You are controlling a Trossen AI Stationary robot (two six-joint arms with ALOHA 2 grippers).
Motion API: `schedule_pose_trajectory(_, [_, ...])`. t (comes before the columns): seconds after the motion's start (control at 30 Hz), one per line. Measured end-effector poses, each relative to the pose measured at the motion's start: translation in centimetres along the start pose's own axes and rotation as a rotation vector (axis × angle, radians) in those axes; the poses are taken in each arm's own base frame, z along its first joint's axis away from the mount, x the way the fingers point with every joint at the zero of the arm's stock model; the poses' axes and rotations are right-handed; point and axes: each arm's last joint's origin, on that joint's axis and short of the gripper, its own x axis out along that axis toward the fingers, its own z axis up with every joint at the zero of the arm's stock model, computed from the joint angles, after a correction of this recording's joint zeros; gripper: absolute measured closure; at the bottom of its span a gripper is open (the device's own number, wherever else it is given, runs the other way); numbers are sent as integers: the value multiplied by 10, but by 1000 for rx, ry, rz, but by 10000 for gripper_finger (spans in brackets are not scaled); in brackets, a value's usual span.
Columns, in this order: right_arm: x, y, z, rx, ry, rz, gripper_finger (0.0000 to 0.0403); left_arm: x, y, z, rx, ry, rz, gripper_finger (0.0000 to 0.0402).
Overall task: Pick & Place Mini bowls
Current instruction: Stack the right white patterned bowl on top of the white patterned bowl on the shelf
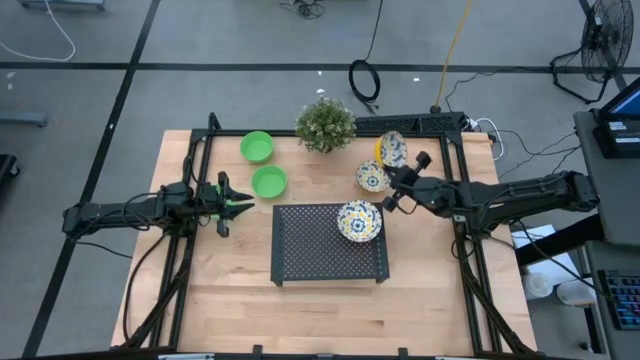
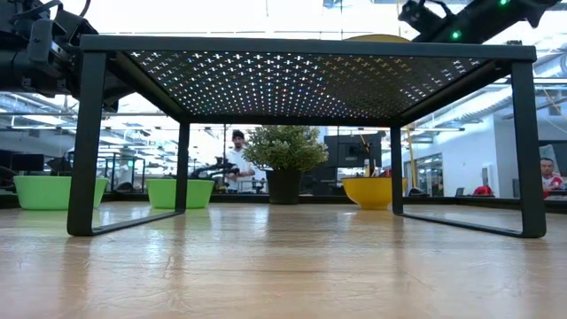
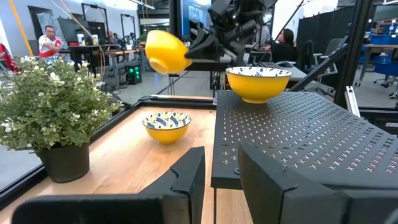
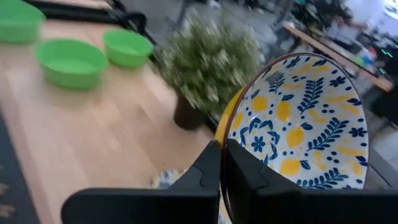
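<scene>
Three bright green mini bowls (image 1: pixel 257 147) (image 1: pixel 269 181) stand on the table near the left gripper (image 1: pixel 236 203), which is open and touches nothing. One floral mini bowl (image 1: pixel 359 221) sits on the black perforated rack (image 1: pixel 310 245). Another floral bowl (image 1: pixel 372 177) rests on the table by the rack's far right corner. The third floral bowl (image 1: pixel 392 150), yellow outside, is tipped on edge in the right gripper (image 1: pixel 395 168). The left wrist view shows that bowl (image 3: pixel 166 53) in the air, above the one on the table (image 3: pixel 166 124). My right gripper (image 4: pixel 222 168) is shut on the rim (image 4: pixel 225 127) of the floral bowl, one finger on the patterned inside and one on the yellow outside. The bowl is lifted clear of the table and tipped on edge, with its opening facing sideways.
A potted plant (image 1: pixel 325 123) stands at the far edge, between the green bowls and the held bowl. A black frame (image 1: pixel 440 125) borders the far and side edges of the table. Bare wood lies in front of the rack (image 1: pixel 330 310). People show in the room beyond.
</scene>
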Motion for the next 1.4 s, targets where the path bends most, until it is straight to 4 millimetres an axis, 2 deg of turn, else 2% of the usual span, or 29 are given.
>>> schedule_pose_trajectory(0.47, [-5, 5, 28, 11, -296, 293, 403, 0, 0, 0, 0, 0, 0, 302])
schedule_pose_trajectory(0.83, [-12, 12, 35, 36, -408, 567, 403, 0, 0, 0, 0, 0, 0, 302])
schedule_pose_trajectory(1.13, [-31, 27, 40, -5, -504, 674, 403, 0, 0, 0, 0, 0, 0, 302])
schedule_pose_trajectory(1.4, [-57, 42, 45, -43, -607, 770, 403, 0, 0, 0, 0, 0, 0, 302])
